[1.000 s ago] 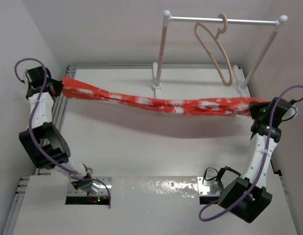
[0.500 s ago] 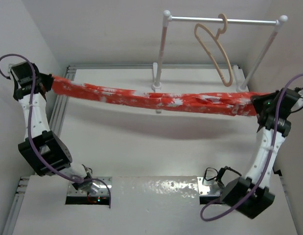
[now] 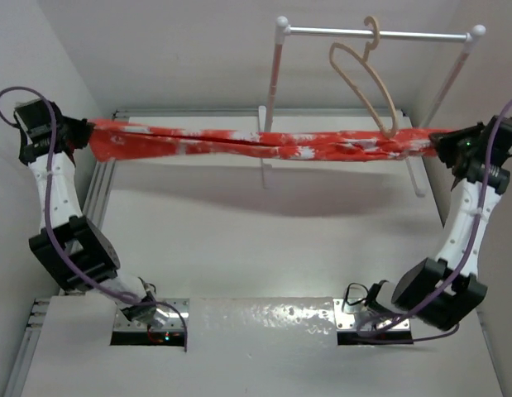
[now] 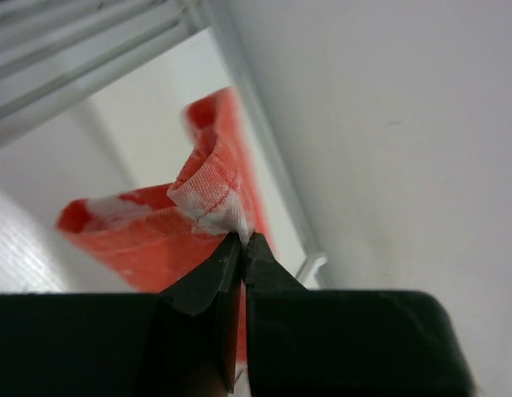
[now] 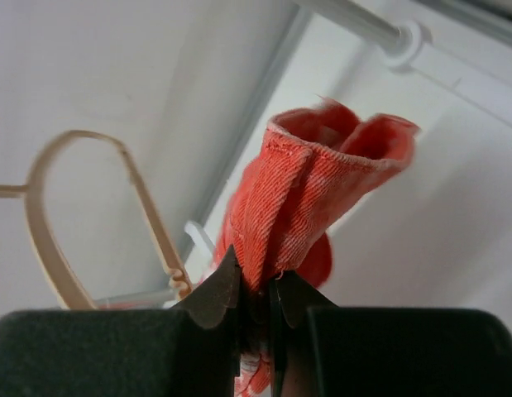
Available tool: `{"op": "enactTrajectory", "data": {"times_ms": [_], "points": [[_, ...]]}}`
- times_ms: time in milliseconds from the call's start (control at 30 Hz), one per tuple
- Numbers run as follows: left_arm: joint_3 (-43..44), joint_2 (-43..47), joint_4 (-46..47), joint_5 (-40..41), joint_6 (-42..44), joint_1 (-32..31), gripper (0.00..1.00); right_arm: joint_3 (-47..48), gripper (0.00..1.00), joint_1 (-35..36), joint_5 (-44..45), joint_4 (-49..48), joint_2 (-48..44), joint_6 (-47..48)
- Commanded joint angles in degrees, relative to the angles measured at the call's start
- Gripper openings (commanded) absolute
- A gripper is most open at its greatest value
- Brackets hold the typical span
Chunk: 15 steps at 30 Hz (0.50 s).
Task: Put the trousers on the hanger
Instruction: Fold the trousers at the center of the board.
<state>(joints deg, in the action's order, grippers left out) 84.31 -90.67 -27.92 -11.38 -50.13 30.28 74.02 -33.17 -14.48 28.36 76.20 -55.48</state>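
The red-orange trousers (image 3: 264, 142) with white blotches are stretched taut in the air between my two grippers, well above the table. My left gripper (image 3: 83, 132) is shut on one end of the trousers (image 4: 156, 236) at the far left. My right gripper (image 3: 444, 142) is shut on the other end of the trousers (image 5: 309, 186) at the far right. The tan wooden hanger (image 3: 365, 78) hangs by its hook from the white rail (image 3: 375, 34); its lower end overlaps the stretched trousers in the top view. The hanger (image 5: 49, 240) also shows left of the fabric in the right wrist view.
The white rail stands on two posts (image 3: 270, 91) with feet at the back of the white table (image 3: 264, 240). Grey walls close in on the left and right. A metal frame (image 3: 98, 194) runs along the table's left edge.
Both grippers have risen and moved toward the back, carrying the stretched trousers from below the hanger up to the level of its lower end. The trousers are pulled straighter.
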Motion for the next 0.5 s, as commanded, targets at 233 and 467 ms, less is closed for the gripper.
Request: {"op": "enactTrajectory", "data": {"times_ms": [233,467], "points": [[-29.3,12.7,15.9,11.1,-3.5,3.4,0.00,-42.3,0.00,-1.4,8.6,-19.1,-18.8,-2.8],[-39.4,10.6,14.6,22.8,1.8,4.2,0.00,-54.1,0.00,-7.6,11.8,-18.6,-19.5,1.3]]}}
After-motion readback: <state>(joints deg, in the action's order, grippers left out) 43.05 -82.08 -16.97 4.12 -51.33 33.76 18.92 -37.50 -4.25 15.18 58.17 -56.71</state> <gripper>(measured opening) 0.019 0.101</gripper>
